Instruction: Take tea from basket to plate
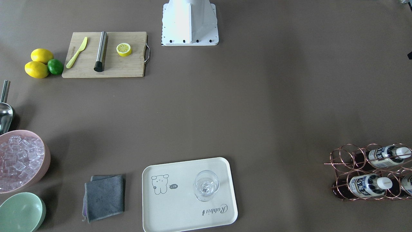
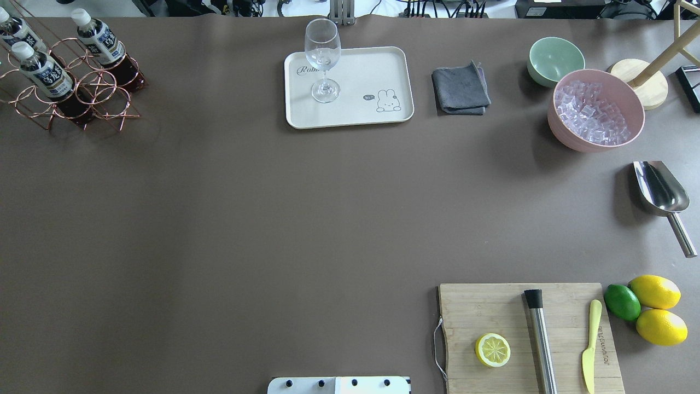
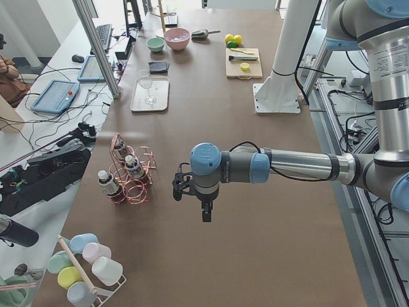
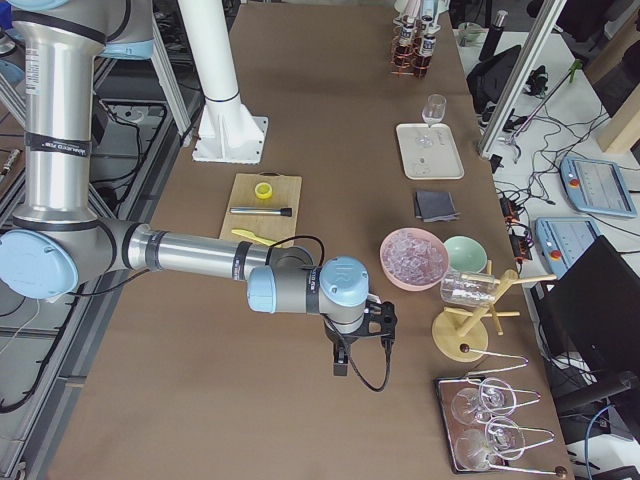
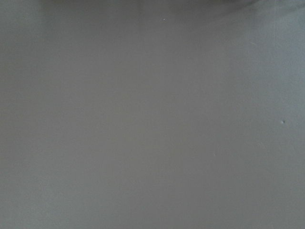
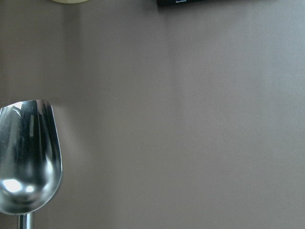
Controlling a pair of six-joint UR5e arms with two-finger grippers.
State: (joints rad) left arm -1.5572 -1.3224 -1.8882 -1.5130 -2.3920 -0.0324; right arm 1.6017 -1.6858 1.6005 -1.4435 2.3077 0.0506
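This is a robot lab. Big grey-and-blue robot arms (image 3: pixel 300 167) stand by a white post (image 3: pixel 291 45) on a long brown table (image 3: pixel 255 256). Beside it lie loose cables (image 3: pixel 38 137), a keyboard (image 3: pixel 103 35) and a touch screen (image 3: pixel 56 96).

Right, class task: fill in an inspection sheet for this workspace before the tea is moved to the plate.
Surface: brown table, flat, no spills seen.
Job's things: three bottles in basket; plate holds a wine glass.
Clutter: cutting board, ice bowl, scoop, cloth.
Grippers: left gripper and right gripper hang above table; jaws unclear.
Cables: nothing seen on table; loose cables beside it.
Surroundings: coloured cups, tablet.
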